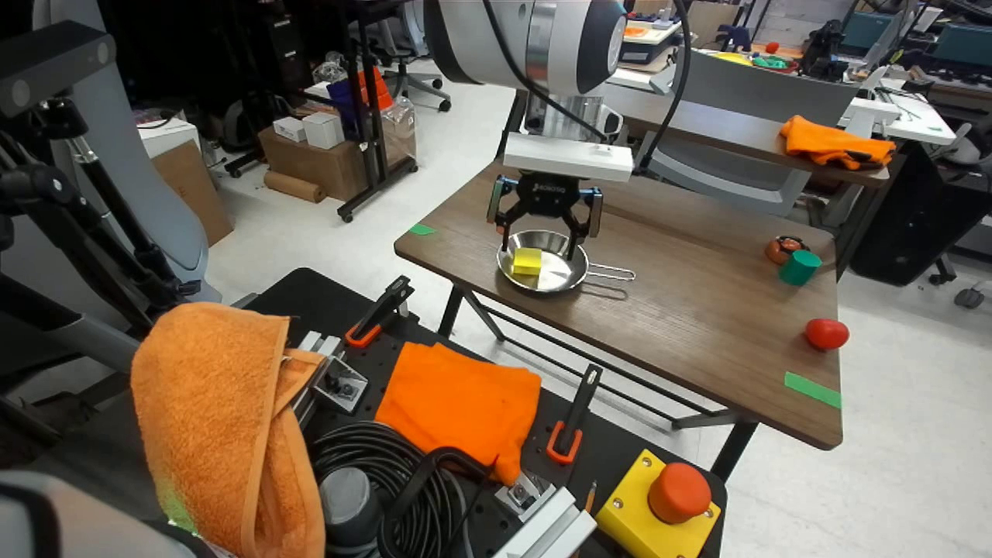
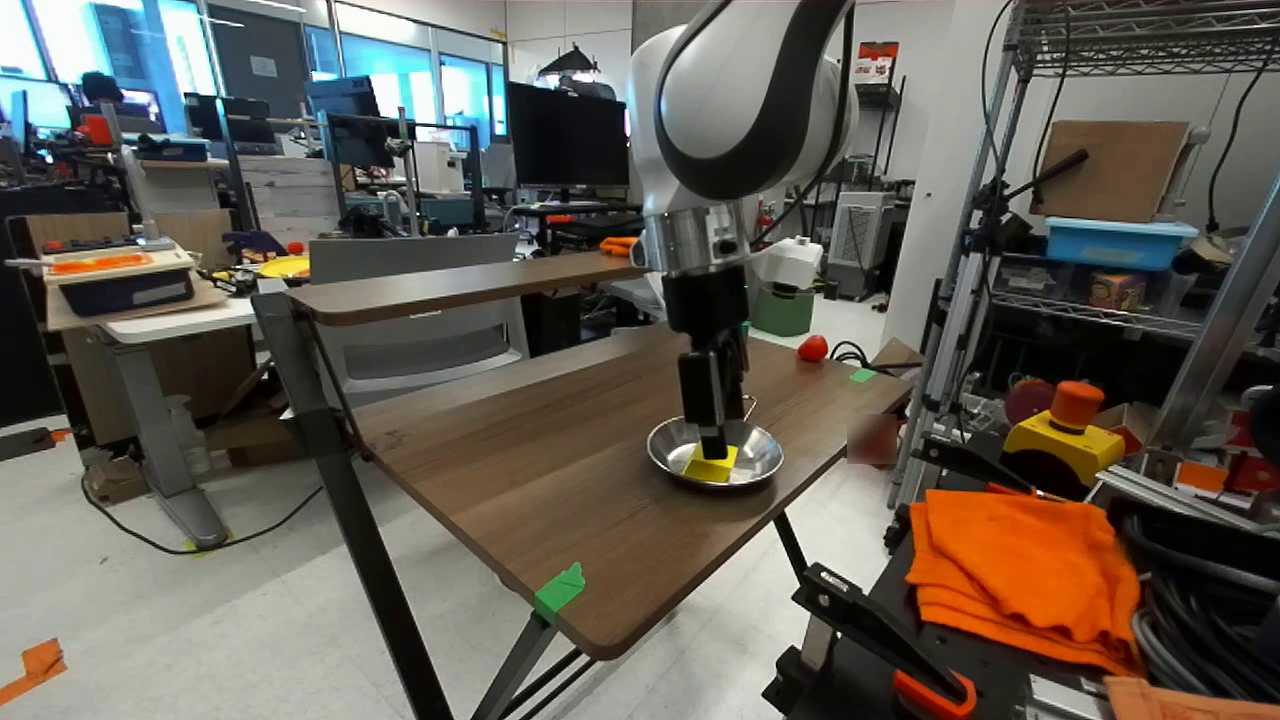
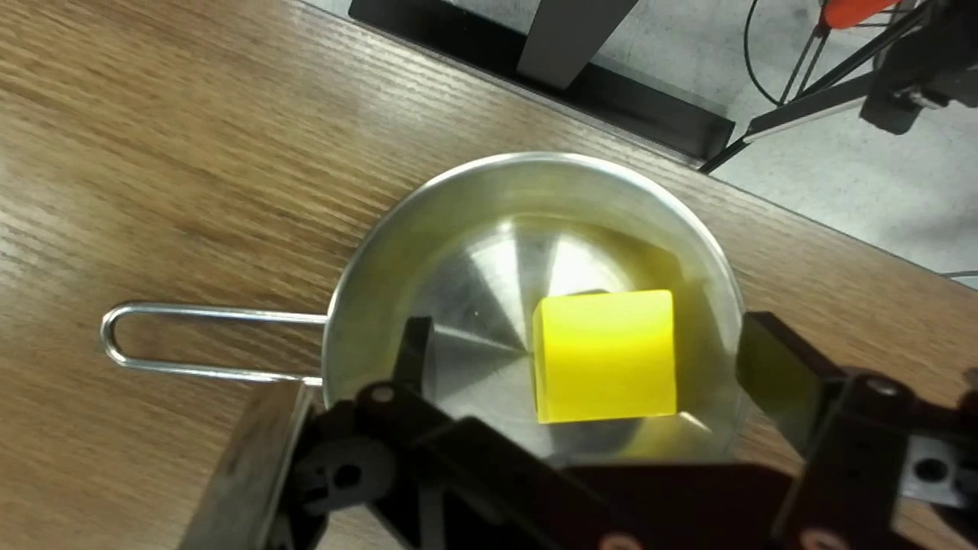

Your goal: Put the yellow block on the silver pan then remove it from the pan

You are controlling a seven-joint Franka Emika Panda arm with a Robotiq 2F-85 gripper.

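Note:
The silver pan (image 1: 563, 273) stands on the wooden table, its wire handle (image 3: 221, 312) pointing left in the wrist view. Inside it lies the yellow block (image 3: 607, 357), off-centre; both exterior views show the block (image 1: 528, 261) (image 2: 711, 463) there too. My gripper (image 1: 539, 246) is low over the pan, pointing down, with its fingers spread wide. In the wrist view the block sits between the fingers (image 3: 416, 355), with a gap on each side, so neither touches it. One finger reaches down within the pan's outline; the opposite one is by the rim. The pan's near edge is hidden behind the gripper.
The pan is close to a long edge of the table (image 1: 697, 310). Toward the table's far end are a green cylinder (image 1: 800, 267), an orange round object (image 1: 783, 249) and a red round object (image 1: 826, 334). A black cart alongside carries an orange cloth (image 1: 461, 399) and clamps.

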